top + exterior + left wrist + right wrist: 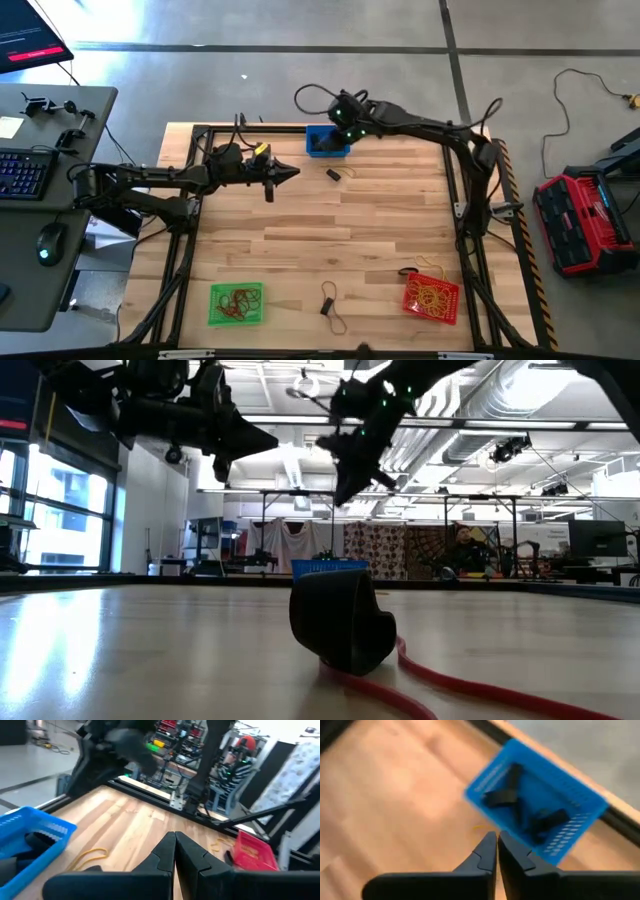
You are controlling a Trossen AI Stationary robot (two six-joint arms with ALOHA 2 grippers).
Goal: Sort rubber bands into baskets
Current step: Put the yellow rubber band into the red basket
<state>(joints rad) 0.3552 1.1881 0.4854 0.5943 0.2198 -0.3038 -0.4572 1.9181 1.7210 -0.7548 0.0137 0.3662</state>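
High view: from the blue basket [327, 142], a black band [334, 174] lies on the bench [330, 240] just nearer. Right fingers [340, 128], shut and empty, hover over the basket; left fingers [291, 173], also shut and empty, sit beside it.

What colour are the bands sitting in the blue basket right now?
Black bands lie in the blue basket; the right wrist view shows them best.

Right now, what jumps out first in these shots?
Three bright baskets: blue at the far edge, holding black bands, with the right hand shut just above it; green and red at the near corners. The left hand hangs shut over the far half of the table.
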